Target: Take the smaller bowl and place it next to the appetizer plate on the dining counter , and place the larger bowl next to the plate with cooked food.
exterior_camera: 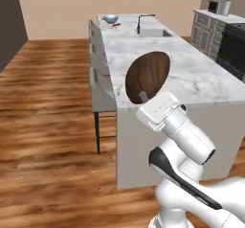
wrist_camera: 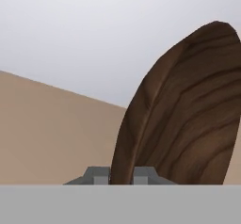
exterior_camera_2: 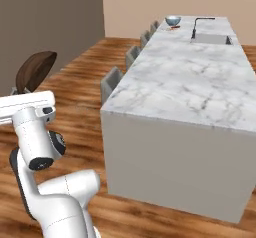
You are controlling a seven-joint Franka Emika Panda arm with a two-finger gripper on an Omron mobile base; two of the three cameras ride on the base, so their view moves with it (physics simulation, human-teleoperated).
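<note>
Clenched on the rim of the smaller bowl (exterior_camera: 148,74), the claw (exterior_camera: 142,96) holds this dark brown wooden bowl up on edge, in the air above the robot's white forearm. From the hand camera the two dark fingertips (wrist_camera: 98,175) pinch the lower edge of the wooden bowl (wrist_camera: 183,119), whose grained surface rises tall against a pale ceiling and a tan wall. From the right base camera the bowl (exterior_camera_2: 35,70) stands tilted over the top of the white wrist, off to the left of the dining counter (exterior_camera_2: 190,82) and not touching it.

From the left base camera, the bowl is seen in front of the near end of the white, grey-veined marble counter (exterior_camera: 201,74); it is carried by the arm, not set down. At the far end of that counter stands the larger bowl (exterior_camera: 110,18), white and blue, with a small reddish thing (exterior_camera: 116,25) just beside it that is too small to make out. A black faucet (exterior_camera: 142,21) rises by a sink (exterior_camera: 155,32) near that end. Grey stools (exterior_camera: 99,78) line the counter's left side on the wooden floor (exterior_camera: 48,117). A separate worktop with grey cabinets (exterior_camera: 206,30) and a black oven (exterior_camera: 232,50) stands at the right.
</note>
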